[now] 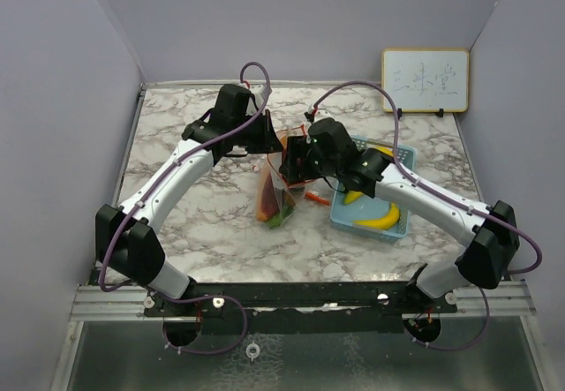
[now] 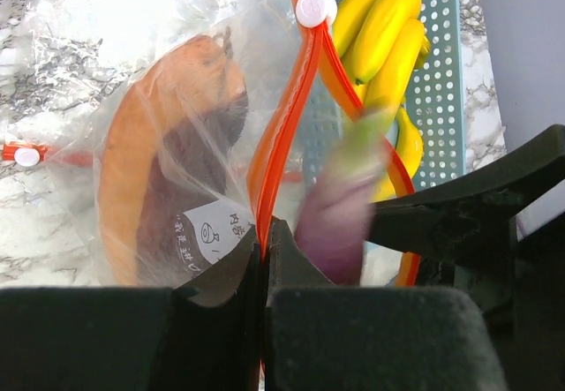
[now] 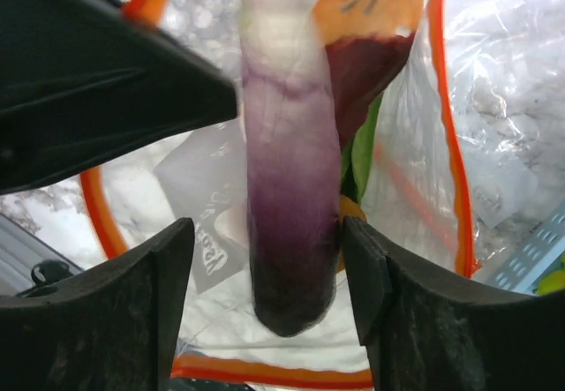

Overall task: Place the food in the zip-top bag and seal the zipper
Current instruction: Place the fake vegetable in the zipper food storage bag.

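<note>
- A whiteboard (image 1: 425, 80) leans on the back wall in the upper right of the top view. It carries about three thin handwritten characters in dark marker. The first looks like "三"; the others are too faint to read.
- In the left wrist view, a white label (image 2: 216, 232) sits lower centre inside the zip-top bag (image 2: 177, 144). It shows tilted dark printed characters, one like "内", and a small round logo. The rest is too small to read.
- In the right wrist view, the white label (image 3: 212, 250) at lower left shows dark letters through the plastic. They are partly hidden by the eggplant (image 3: 291, 197) and not legible.
</note>
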Robot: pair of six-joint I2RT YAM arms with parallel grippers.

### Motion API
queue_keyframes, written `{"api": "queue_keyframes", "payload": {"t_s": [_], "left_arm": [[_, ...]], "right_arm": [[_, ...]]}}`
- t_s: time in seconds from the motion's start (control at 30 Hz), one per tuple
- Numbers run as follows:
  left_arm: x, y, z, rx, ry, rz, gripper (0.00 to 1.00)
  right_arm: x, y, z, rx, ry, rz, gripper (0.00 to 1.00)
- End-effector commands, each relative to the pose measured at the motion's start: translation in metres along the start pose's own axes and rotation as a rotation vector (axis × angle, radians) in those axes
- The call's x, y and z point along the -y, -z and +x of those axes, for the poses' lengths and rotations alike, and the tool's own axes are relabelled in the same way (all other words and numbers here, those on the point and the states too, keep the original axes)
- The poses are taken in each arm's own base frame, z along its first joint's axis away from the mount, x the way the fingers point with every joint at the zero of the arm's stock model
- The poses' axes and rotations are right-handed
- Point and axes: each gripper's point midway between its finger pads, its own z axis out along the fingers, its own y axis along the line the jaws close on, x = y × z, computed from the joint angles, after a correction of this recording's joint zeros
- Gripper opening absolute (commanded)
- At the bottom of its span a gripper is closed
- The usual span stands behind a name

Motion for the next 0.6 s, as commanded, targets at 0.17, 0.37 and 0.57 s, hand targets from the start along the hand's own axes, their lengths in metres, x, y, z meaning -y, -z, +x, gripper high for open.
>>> {"api": "queue_keyframes", "payload": {"t_s": [0.17,0.37,0.57], "left_arm": [[0.011,0.001,-0.015,0.043,-0.040,0.047,0.00],[0.014,0.005,-0.019,0.062,-0.043,0.051,0.00],[0.015,0.006,-0.016,0.067,-0.029,0.062,0.00]], "right_arm": [[0.005,0.055,-0.050,0.111,-0.028,0.111,0.70],[0.044,0.070,-0.096,0.271,-0.144,0.398,0.65],[0.055,0.001,-0.107,0.150,-0.201,0.401,0.64]]}}
